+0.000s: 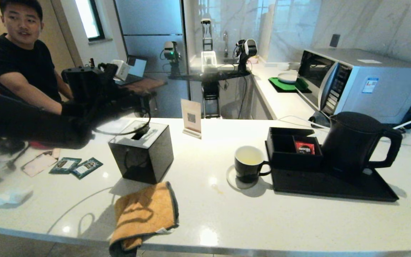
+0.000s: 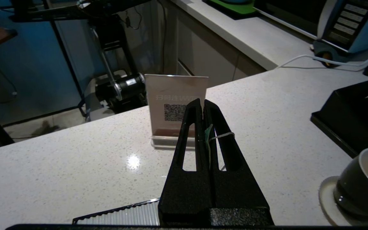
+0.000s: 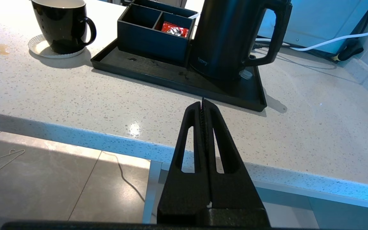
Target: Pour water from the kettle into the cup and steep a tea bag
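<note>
Left pincer [image 2: 202,105] pressed closed on a tea bag's string and green tag [image 2: 208,132], raised left of the cup [image 1: 249,163]; pouch itself unseen. Light, limp: hold by string. Kettle [image 1: 355,142] on tray [image 1: 334,185] right of cup; likely heavy, take its handle. Right pincer [image 3: 203,107] closed, empty, off the counter [image 1: 227,214] edge.

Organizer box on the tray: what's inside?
The organizer box has two front compartments: the one nearer the kettle holds a red sachet; the other looks empty, though its near wall hides part of the floor.
</note>
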